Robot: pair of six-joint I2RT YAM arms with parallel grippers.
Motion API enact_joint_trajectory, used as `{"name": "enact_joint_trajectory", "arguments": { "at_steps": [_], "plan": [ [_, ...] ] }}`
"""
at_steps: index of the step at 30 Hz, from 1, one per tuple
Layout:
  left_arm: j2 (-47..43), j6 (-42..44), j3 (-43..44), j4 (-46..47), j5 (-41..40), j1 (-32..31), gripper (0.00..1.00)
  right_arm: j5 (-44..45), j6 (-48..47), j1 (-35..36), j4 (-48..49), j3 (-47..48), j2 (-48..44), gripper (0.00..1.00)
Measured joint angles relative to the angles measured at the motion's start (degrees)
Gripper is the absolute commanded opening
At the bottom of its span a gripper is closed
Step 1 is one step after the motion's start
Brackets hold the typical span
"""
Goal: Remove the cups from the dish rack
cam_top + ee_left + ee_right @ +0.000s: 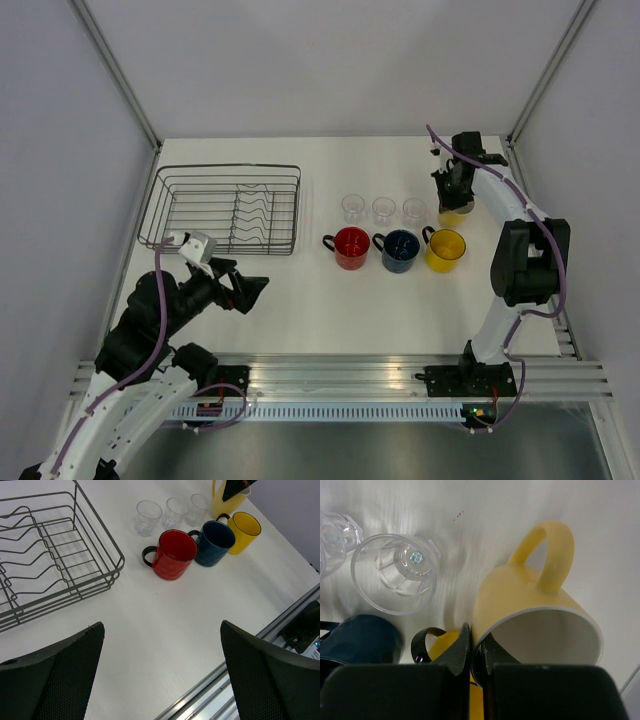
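Observation:
The black wire dish rack stands at the left with no cups in it; it also shows in the left wrist view. The red mug, blue mug and bright yellow mug stand in a row, with three clear tumblers behind them. My right gripper is shut on the rim of the pale yellow mug, one finger inside and one outside, right of the tumblers. My left gripper is open and empty over the table in front of the rack.
Grey walls and slanted frame posts enclose the white table. A metal rail runs along the near edge by the arm bases.

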Motion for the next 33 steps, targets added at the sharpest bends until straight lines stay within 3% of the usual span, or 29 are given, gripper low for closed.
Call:
{"name": "enact_joint_trajectory", "arguments": {
  "at_steps": [18,24,27,33],
  "plan": [
    [-0.74,0.24,-0.22,-0.07,-1.33,0.00,1.00,-0.83,-5.79,0.37,-4.15,4.48,6.01,0.00],
    [-0.81,0.24,-0.22,-0.04,-1.38,0.00,1.00,-0.61,-6.80,0.52,-5.31,6.05,7.28,0.06],
    [-0.83,0.24,-0.22,-0.04,-1.49,0.00,1.00,-0.68,-6.99,0.66,-5.38,6.21,7.45,0.15],
    [-0.90,0.24,-0.22,-0.04,-1.99,0.00,1.00,-0.15,-7.10,0.74,-5.31,6.21,7.48,0.24]
  ]
}}
